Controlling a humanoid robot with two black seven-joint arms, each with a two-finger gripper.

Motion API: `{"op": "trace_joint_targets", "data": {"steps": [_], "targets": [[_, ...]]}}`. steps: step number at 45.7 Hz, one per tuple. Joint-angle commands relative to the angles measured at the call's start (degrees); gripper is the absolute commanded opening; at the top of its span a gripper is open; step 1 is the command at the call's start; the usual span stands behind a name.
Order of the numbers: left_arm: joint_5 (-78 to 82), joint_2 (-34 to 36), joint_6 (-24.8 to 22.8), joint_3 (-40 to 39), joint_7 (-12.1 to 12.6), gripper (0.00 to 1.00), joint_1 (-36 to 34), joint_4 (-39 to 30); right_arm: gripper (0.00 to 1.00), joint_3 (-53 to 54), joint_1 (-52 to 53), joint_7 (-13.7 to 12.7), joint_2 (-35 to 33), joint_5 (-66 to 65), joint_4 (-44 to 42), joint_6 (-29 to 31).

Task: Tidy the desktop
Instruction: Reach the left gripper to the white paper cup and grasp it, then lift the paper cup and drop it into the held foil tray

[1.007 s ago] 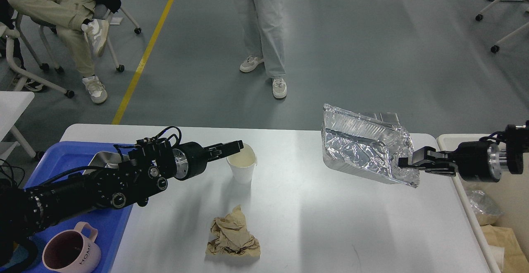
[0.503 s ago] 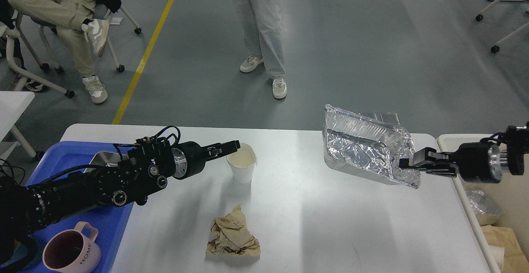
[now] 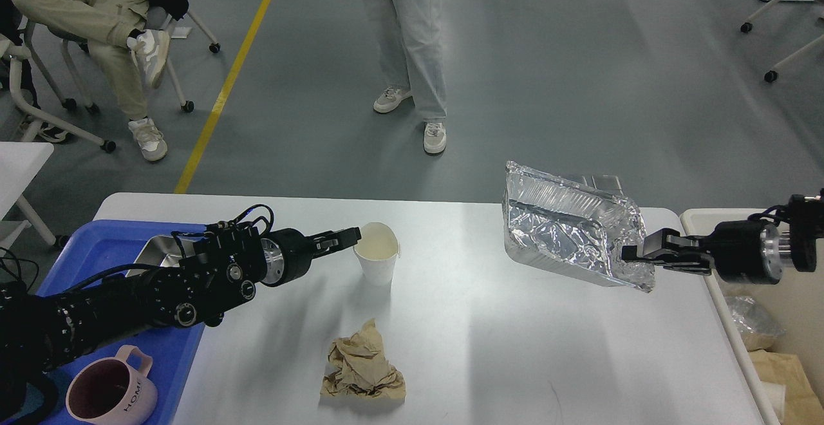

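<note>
Nearest me, at 6 o'clock on the desktop (image 3: 489, 348), lies a crumpled brown paper (image 3: 364, 367), waiting as rubbish. At 8 o'clock a pink mug (image 3: 109, 391) sits on the blue tray (image 3: 103, 245), presumably sorted as a keeper. Farther out, my left gripper (image 3: 344, 238) points at the white paper cup (image 3: 378, 261); I cannot tell its opening. At 3 o'clock my right gripper (image 3: 634, 254) pinches the crushed foil container (image 3: 570, 228) aloft, likely bound for the bin (image 3: 698, 219).
</note>
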Motion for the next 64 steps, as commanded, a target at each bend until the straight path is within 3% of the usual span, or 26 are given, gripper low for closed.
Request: {"op": "trace_joint_targets", "data": {"steps": [1,20,25,29,37,55,64], "targets": [[0.0,-1.2,-0.1,-0.1,0.0,0.57,0.1,1.0,0.0,0.0,-0.1,0.0,0.1,0.0,0.0,0.0],[-1.7,-6.0,-0.2,0.0,0.0,0.55,-0.2,4.3,0.0,0.0,-0.1,0.0,0.0,0.0,0.0,0.0],[-1.8,-6.1,-1.6,0.0,0.0,0.4,-0.2,4.5,0.0,0.0,-0.1,0.0,0.0,0.0,-0.1,0.0],[-1.8,-5.9,-4.6,0.0,0.0,0.21,-0.5,4.5,0.0,0.0,-0.1,0.0,-0.1,0.0,-0.3,0.0],[-1.7,-5.1,-6.4,0.1,-0.3,0.01,-0.8,4.6,0.0,0.0,-0.1,0.0,0.0,0.0,-0.4,0.0],[-1.9,-2.5,-8.2,-0.6,-1.3,0.0,-3.9,3.4,0.0,0.0,-0.1,0.0,0.0,0.0,-0.4,-0.2],[-5.0,3.5,-11.1,-4.5,-5.0,0.0,-9.1,-1.2,0.0,0.0,-0.1,0.0,0.5,0.0,-0.5,-0.2]]}}
